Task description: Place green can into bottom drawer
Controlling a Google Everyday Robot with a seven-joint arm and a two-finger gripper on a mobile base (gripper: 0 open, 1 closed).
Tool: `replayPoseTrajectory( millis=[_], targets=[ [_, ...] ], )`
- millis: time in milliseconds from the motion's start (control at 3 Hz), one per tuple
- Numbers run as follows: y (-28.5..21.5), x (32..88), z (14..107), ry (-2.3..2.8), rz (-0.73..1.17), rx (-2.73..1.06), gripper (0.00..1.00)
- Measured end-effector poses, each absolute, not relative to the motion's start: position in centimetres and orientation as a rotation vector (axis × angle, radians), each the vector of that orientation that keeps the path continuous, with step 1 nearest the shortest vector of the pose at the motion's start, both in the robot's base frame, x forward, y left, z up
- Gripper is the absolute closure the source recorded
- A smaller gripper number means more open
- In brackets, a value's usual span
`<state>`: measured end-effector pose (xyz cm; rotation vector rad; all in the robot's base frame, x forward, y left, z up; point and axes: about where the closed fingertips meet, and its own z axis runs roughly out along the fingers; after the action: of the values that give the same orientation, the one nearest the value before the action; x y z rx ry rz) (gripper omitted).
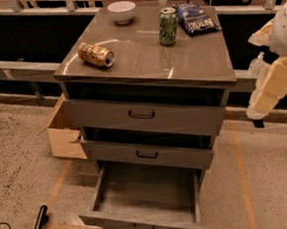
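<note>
The green can point(168, 26) stands upright on the back right of the cabinet top point(144, 61). The bottom drawer point(144, 191) is pulled wide open and its grey wood-grain floor is bare. The two drawers above it are slightly open. My gripper point(272, 85), pale cream, hangs at the right edge of the view, beside the cabinet's right side. It is higher than the can, well to its right, and holds nothing that I can see.
A gold-tan can point(95, 54) lies on its side at the left of the cabinet top. A white bowl point(122, 11) and a blue snack bag point(195, 18) sit at the back. A cardboard box point(63, 133) stands on the floor to the left. A black cable point(37, 228) lies at the lower left.
</note>
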<state>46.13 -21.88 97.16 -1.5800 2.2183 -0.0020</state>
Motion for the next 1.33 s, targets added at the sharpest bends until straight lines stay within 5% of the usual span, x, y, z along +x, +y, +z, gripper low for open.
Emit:
replayPoseTrajectory(
  millis=[1333],
  targets=[
    [-25.4, 72.2, 96.2, 1.781, 0.352, -0.775, 0.0]
  ],
)
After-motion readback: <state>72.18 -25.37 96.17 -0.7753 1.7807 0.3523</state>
